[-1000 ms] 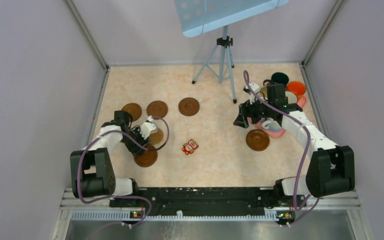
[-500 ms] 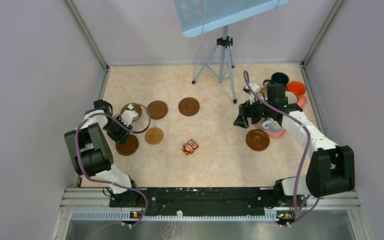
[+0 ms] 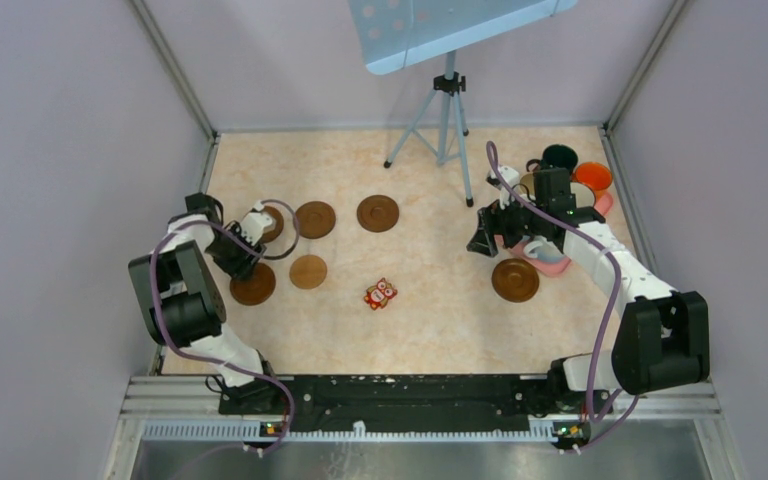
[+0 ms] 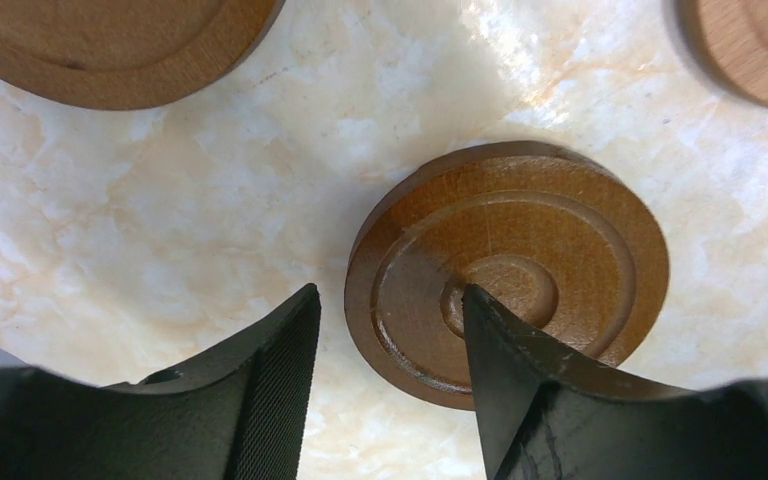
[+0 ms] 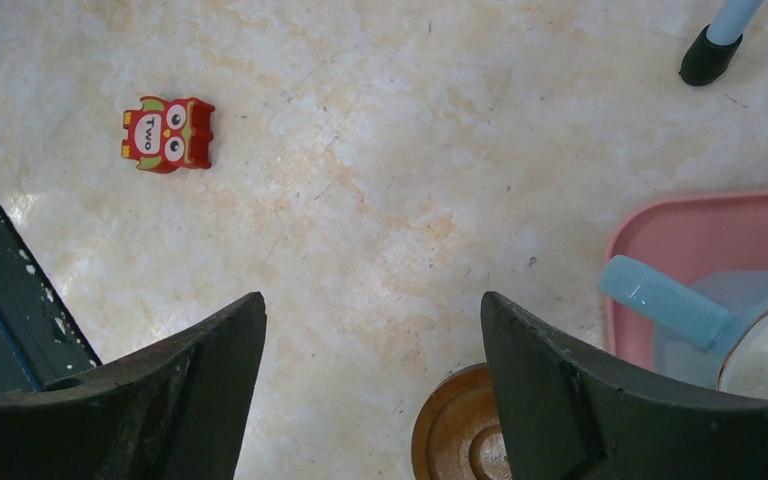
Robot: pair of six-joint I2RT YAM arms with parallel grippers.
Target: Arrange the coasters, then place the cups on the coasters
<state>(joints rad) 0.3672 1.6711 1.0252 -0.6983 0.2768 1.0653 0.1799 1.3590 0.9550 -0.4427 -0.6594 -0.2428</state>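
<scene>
Dark coaster point(image 4: 560, 250) laid flat on table point(image 4: 160, 230) at left side, round, grooved face up, rim straddled by partly open left hand point(image 4: 388, 300), not gripped, right hand point(image 5: 372, 305) held wide open, empty.

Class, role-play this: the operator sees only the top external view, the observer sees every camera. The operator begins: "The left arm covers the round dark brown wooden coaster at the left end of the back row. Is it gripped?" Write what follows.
Observer: No. In the left wrist view the dark brown ringed wooden coaster lies flat, and the left jaws stand open, one over its centre, the other clear of its rim.
Operator: And the right jaws?
Observer: Open too, with marbled table and part of a dark brown coaster showing between them.
Operator: What is that small red thing?
Observer: A red owl figure with "Two" written on its belly.
</scene>
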